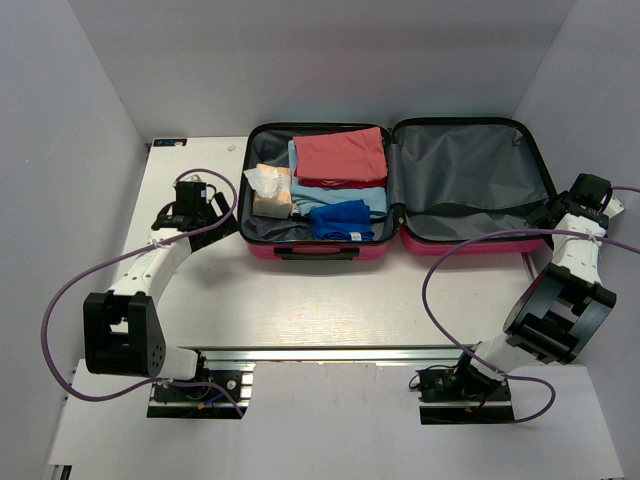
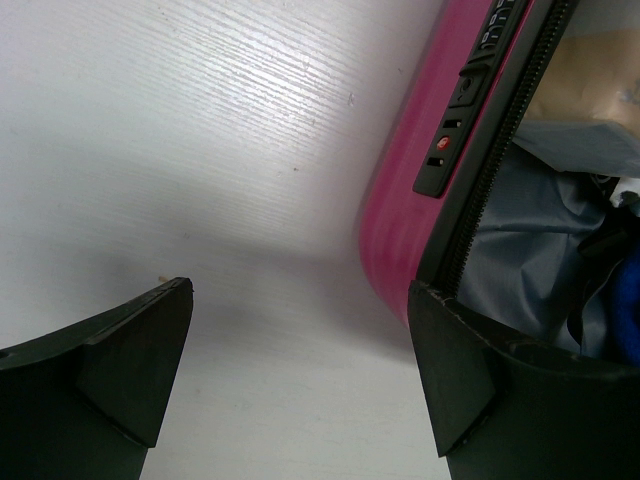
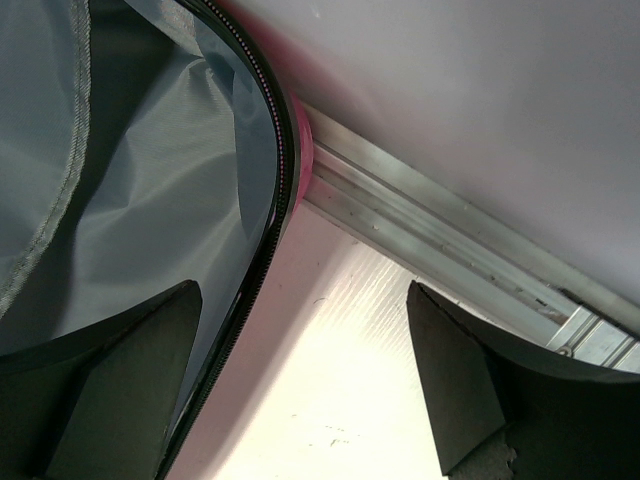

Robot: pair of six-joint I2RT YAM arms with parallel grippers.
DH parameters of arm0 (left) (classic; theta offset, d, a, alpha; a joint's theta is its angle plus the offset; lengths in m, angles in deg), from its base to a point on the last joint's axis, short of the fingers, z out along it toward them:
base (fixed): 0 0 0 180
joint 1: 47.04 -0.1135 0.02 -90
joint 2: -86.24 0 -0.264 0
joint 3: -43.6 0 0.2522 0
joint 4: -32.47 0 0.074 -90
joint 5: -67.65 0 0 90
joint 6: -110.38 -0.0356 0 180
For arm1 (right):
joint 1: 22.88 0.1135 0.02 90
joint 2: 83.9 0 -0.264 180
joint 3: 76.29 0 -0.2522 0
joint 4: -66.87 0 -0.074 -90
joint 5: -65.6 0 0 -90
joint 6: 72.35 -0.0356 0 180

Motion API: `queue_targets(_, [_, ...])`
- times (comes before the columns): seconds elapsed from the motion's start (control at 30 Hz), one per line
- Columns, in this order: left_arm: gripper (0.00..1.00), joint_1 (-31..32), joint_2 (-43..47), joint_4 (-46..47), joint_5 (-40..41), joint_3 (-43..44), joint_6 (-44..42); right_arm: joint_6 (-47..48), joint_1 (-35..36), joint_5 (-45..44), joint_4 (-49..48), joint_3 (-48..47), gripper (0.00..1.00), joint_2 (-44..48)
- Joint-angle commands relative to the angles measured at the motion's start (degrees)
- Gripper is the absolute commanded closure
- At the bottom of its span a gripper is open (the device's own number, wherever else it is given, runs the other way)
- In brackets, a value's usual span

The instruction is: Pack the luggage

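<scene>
The luggage (image 1: 300, 251) lies open flat at the back of the table, with a pink shell and black trim. Its left half holds a folded red garment (image 1: 341, 155), light blue cloth (image 1: 340, 197), a blue garment (image 1: 340, 219) and a beige tissue pack (image 1: 270, 193). The right half (image 1: 465, 170) shows only grey lining. My left gripper (image 1: 218, 207) is open beside the luggage's left wall, with nothing between its fingers. In the left wrist view the pink shell (image 2: 400, 220) lies just ahead of the left gripper (image 2: 300, 290). My right gripper (image 1: 548, 212) is open at the lid's right edge. The right wrist view shows that gripper (image 3: 303, 290) straddling the zipper rim (image 3: 270, 200).
A combination lock (image 2: 455, 140) sits on the luggage's pink shell. An aluminium rail (image 3: 450, 240) runs along the table's right edge, with the enclosure wall (image 3: 480, 110) just beyond it. White table (image 1: 330, 305) lies in front of the luggage. Purple cables (image 1: 60, 300) loop from both arms.
</scene>
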Motion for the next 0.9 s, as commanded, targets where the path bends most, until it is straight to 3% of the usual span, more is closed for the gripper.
queue_targets(0.0, [0.02,0.9,-1.6,9.6,-9.3,-0.2,2.5,-3.9,-0.3,-1.3,1.2,-1.0,0.12,-1.1])
queue_targets(0.2, [0.03,0.9,-3.6,9.8,-12.5,0.4,3.6,-6.8,1.0,-1.8,3.1,-0.1,0.11,2.5])
queue_targets(0.43, [0.02,1.5,2.5,6.2,-9.7,3.0,5.6,-10.5,2.5,-1.7,3.1,3.4,0.11,8.2])
queue_targets(0.73, [0.02,1.5,2.1,0.1,-7.4,7.3,4.5,-16.3,2.9,1.1,-1.6,6.8,0.11,5.2])
queue_targets(0.87, [0.02,1.5,2.8,1.8,-8.1,6.0,4.4,-17.4,3.4,1.5,-4.5,7.8,0.11,3.8])
